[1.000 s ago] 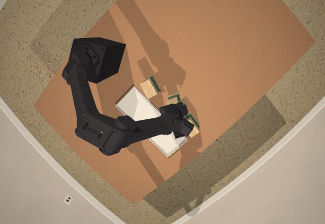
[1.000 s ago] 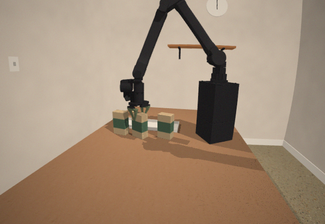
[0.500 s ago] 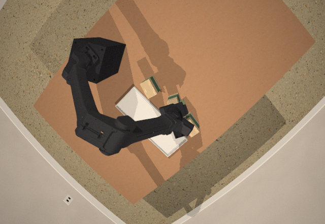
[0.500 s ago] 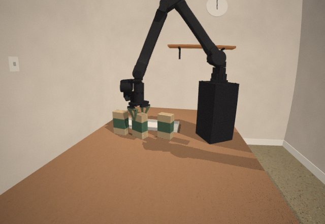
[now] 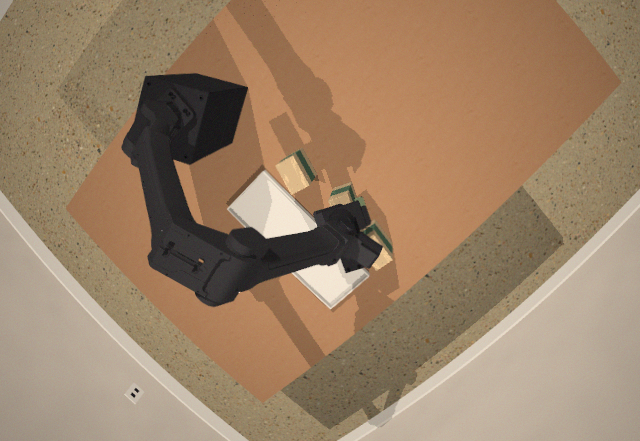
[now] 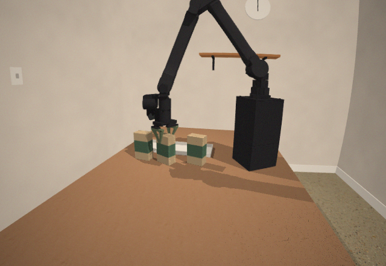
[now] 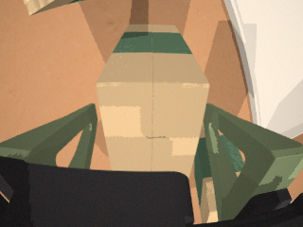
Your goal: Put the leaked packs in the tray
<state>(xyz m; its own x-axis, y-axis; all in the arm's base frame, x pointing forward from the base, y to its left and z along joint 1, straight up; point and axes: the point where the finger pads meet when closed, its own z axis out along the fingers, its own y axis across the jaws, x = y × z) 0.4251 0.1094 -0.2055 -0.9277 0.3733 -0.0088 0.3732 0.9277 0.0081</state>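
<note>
Three tan coffee packs with green bands stand in a row beside the white tray point(image 5: 268, 209). In the exterior view they are the left pack point(image 6: 143, 145), the middle pack point(image 6: 166, 149) and the right pack point(image 6: 196, 153). My gripper point(image 6: 164, 131) is open and hangs over the middle pack, with one green finger on each side of its top. In the wrist view the middle pack point(image 7: 151, 97) sits between the open fingers, with small gaps on both sides. From above, my gripper point(image 5: 354, 219) partly hides the middle pack point(image 5: 342, 194) and the left pack point(image 5: 381, 252). The right pack point(image 5: 295, 171) stands free.
The tray point(image 6: 180, 148) lies flat behind the packs and is empty; its rim shows in the wrist view point(image 7: 272, 32). My arm crosses above it. The black pedestal point(image 6: 257, 132) stands to the right of the packs.
</note>
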